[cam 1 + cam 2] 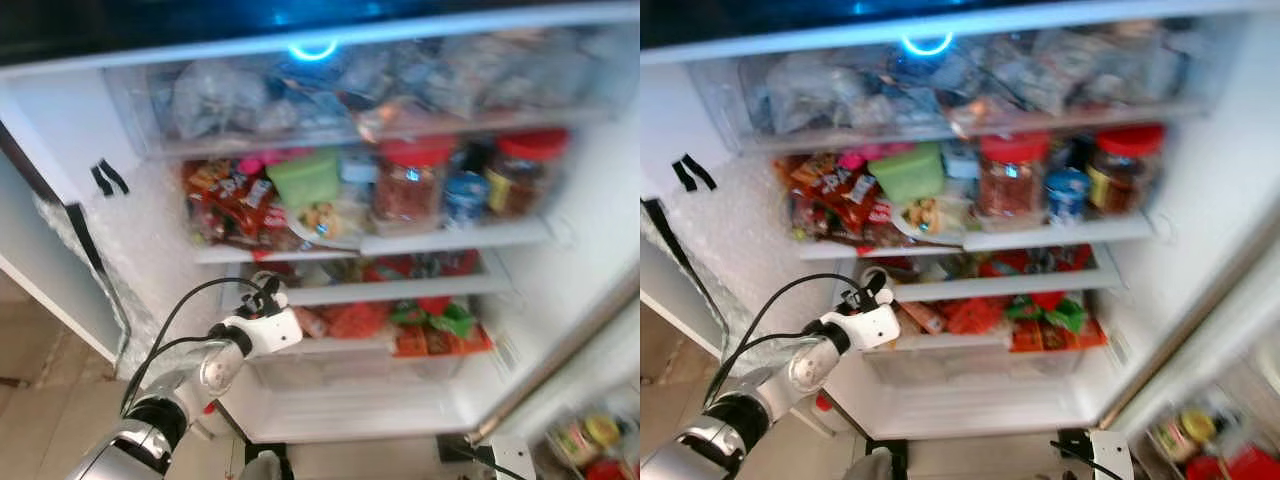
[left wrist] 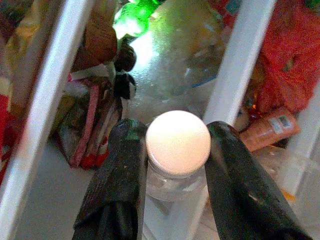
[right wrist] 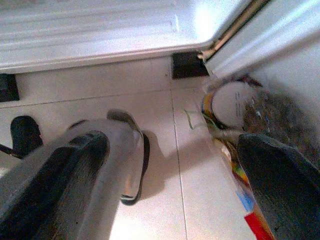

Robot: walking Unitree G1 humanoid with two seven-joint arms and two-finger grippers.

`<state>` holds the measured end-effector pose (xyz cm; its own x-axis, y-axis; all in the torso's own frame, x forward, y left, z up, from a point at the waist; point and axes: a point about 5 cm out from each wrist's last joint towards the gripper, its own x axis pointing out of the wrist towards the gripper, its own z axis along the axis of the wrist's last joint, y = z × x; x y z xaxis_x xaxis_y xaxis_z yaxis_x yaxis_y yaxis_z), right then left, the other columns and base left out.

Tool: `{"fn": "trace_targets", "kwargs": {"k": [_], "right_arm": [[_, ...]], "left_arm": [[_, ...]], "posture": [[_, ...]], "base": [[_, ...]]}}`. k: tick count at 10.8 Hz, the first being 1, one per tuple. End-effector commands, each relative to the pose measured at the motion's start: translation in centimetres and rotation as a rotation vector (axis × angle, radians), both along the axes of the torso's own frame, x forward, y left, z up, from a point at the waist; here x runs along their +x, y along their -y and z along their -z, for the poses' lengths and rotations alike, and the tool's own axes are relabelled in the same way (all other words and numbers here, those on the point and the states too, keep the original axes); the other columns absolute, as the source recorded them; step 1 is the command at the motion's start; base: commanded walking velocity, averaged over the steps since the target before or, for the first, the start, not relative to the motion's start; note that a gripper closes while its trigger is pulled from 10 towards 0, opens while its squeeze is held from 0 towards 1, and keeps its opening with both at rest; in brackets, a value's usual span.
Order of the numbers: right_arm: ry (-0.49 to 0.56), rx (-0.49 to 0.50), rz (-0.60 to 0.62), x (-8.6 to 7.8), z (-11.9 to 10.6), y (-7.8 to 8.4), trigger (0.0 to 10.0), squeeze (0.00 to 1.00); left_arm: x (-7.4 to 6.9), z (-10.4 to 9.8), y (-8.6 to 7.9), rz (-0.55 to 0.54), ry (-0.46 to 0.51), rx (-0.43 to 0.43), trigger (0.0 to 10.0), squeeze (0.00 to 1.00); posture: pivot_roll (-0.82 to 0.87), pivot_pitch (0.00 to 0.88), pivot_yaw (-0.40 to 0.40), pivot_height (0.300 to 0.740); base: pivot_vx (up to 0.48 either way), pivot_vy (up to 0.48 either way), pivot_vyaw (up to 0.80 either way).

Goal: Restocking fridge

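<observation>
The fridge (image 1: 120,160) stands open before me, its shelves packed with food. My left gripper (image 1: 266,296) reaches in at the left end of the lower shelf (image 1: 390,291). In the left wrist view the left gripper (image 2: 176,131) is shut on a clear bottle (image 2: 172,187) with a white cap (image 2: 178,144), one black finger on each side of the neck. The bottle lies on its side by a white shelf rail (image 2: 235,75). My right gripper (image 3: 170,142) hangs low over the tiled floor (image 3: 190,200), open with nothing between its fingers.
Two red-lidded jars (image 1: 412,180), a green tub (image 1: 304,177) and snack packets (image 1: 230,205) fill the middle shelf. Bagged food lies in the top drawer (image 1: 350,85). Red and green packets (image 1: 430,325) sit on the bottom shelf. The door bin (image 1: 590,440) at right holds jars.
</observation>
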<state>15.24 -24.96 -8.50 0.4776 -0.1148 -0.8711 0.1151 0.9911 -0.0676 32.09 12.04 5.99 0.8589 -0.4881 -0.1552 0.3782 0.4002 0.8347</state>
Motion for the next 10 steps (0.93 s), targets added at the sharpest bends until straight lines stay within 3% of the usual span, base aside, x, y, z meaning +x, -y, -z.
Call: {"fn": "trace_targets", "kwargs": {"k": [1,4,10], "right_arm": [[-0.009,0.012,-0.001,-0.18,0.15,-0.27,10.0,0.00],[-0.009,0.014,0.000,-0.14,0.14,-0.30,10.0,0.00],[-0.010,0.014,-0.002,-0.10,0.11,-0.24,10.0,0.00]], "left_arm": [[-0.07,0.11,0.01,0.028,-0.016,0.012,10.0,0.00],[-0.50,0.54,0.31,0.060,-0.043,0.004,10.0,0.00],[-0.45,0.38,0.75,0.080,-0.052,-0.023,10.0,0.00]], "posture": [[-0.08,0.034,0.089,0.660],[-0.08,0.033,0.090,0.660],[-0.09,0.030,0.089,0.660]], "base": [[0.000,0.000,0.00],[0.000,0.000,0.00],[0.321,0.000,0.00]]}}
